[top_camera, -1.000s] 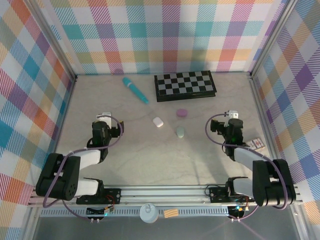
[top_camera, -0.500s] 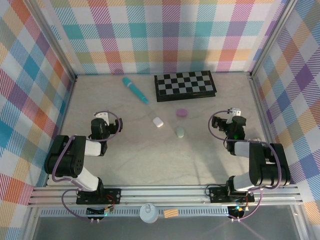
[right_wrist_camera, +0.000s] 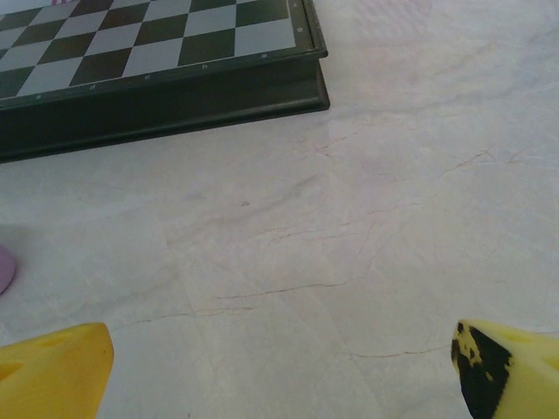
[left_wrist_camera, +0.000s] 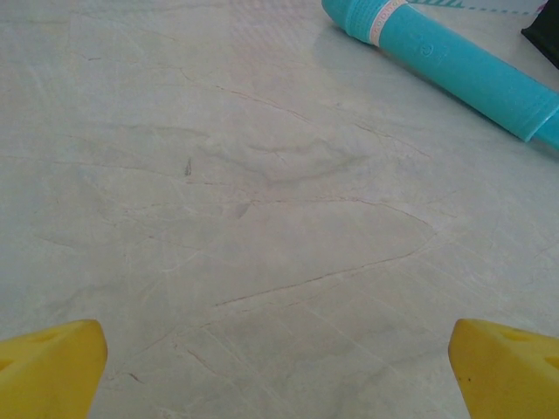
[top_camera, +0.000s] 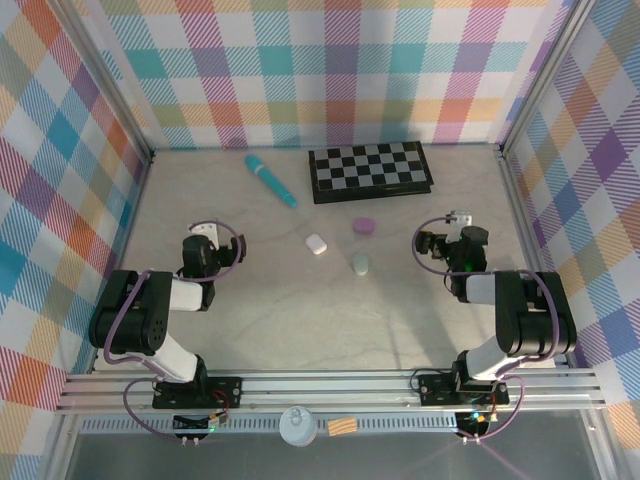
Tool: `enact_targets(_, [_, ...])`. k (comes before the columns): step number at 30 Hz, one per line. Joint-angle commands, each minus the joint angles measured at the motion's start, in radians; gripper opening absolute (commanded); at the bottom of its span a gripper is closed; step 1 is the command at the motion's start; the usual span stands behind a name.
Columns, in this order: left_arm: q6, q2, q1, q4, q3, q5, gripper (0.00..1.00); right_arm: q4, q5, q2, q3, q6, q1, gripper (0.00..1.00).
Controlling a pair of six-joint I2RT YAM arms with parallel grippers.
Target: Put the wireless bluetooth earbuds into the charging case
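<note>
- From the top external view, three small pebble-like cases lie mid-table, between the two arms: a white case point(top_camera: 317, 243), a pink-purple case point(top_camera: 364, 227) and a grey-green case point(top_camera: 360, 263). They lie apart from one another. At this size I cannot tell whether any earbuds lie in or beside them.
- Farther back lie a teal stick point(top_camera: 270, 179) and a chessboard point(top_camera: 370, 172).
- The left wrist view gives the teal stick point(left_wrist_camera: 454, 70) up close, lying slantwise on the bare marbled table point(left_wrist_camera: 262, 218).
- The right wrist view gives the chessboard's point(right_wrist_camera: 157, 52) near edge and a sliver of the pink-purple case point(right_wrist_camera: 3, 267) at the left border.
- Both arms are folded low, elbows drawn back toward their bases, wrists pointing at the far wall.
- The left end effector point(top_camera: 207, 232) point(left_wrist_camera: 279, 375) is spread wide with its yellow tips low over the table, nothing between them.
- The right end effector point(top_camera: 460, 218) point(right_wrist_camera: 279, 367) is likewise spread wide and grips nothing, well right of the cases.
</note>
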Motion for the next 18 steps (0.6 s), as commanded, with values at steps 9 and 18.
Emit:
enact_targets(9, [0.016, 0.006, -0.017, 0.001, 0.033, -0.031, 1.0, 0.046, -0.027, 0.003, 0.007, -0.019, 0.006, 0.99])
enact_targets(18, [0.016, 0.004, -0.02, 0.003, 0.031, -0.03, 1.0, 0.082, -0.026, 0.004, -0.011, -0.021, 0.008, 0.99])
